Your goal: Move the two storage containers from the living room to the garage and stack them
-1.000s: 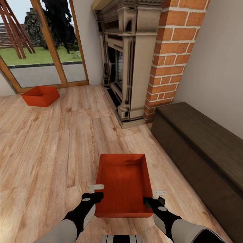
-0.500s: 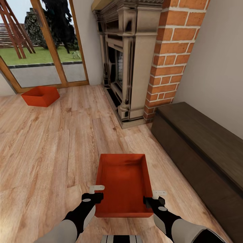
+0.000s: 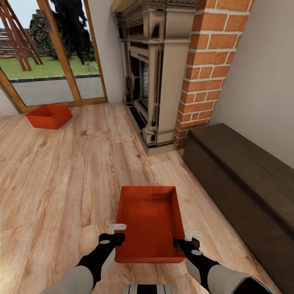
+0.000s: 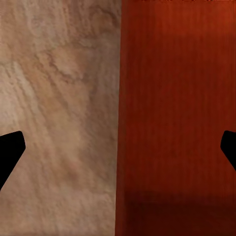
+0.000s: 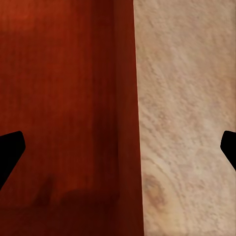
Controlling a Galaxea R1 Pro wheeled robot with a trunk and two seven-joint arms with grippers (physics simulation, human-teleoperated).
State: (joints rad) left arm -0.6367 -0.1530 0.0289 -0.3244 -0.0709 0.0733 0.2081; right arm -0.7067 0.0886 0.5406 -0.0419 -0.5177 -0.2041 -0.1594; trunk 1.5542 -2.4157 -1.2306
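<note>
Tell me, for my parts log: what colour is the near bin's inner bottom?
Orange-red, finely ribbed; the near orange-red rectangular plastic bin shows it best in the head view.

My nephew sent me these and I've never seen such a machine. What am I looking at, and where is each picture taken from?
It is a simulated two-armed robot. The large picture comes from its head camera, looking down over both arms. The left gripper and right gripper straddle the side walls of an orange-red storage container on the wood-plank floor, fingers open. The two close-ups come from cameras near each gripper: each shows a container wall beside floor. A second container sits by the glass garden doors, near the fireplace.
</note>
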